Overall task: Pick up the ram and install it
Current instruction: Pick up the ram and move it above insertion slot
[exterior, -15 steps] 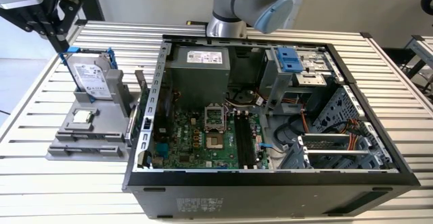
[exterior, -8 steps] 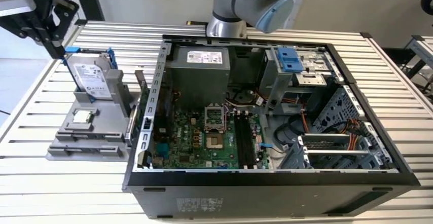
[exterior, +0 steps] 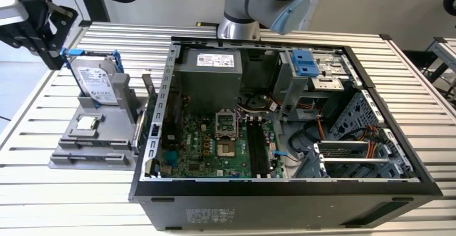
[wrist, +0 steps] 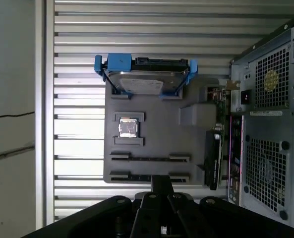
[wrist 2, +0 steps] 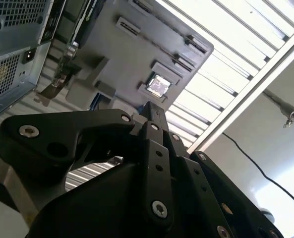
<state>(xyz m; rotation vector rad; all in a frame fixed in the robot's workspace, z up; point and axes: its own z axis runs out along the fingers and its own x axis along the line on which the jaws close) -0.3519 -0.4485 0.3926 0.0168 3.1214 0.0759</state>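
A grey holder [wrist: 156, 124] lies on the slatted table beside the open computer case [exterior: 285, 188]. In the first wrist view a thin dark strip lies edge-on in one of the holder's two long slots; I take it for the ram [wrist: 149, 159]. My black gripper [wrist: 161, 179] hangs well above the holder and touches nothing. Its fingers are pressed together, with nothing between them in both wrist views [wrist 2: 150, 106]. In the exterior view the gripper [exterior: 51, 60] is at the far left. The motherboard's black slots [exterior: 258, 145] run along the case floor.
A silver hard drive in a blue bracket [wrist: 146, 79] stands at one end of the holder, with a small square silver chip [wrist: 128, 128] in its middle. A black card [wrist: 212, 158] stands between the holder and the case. The arm's base [exterior: 238, 28] rises behind the case.
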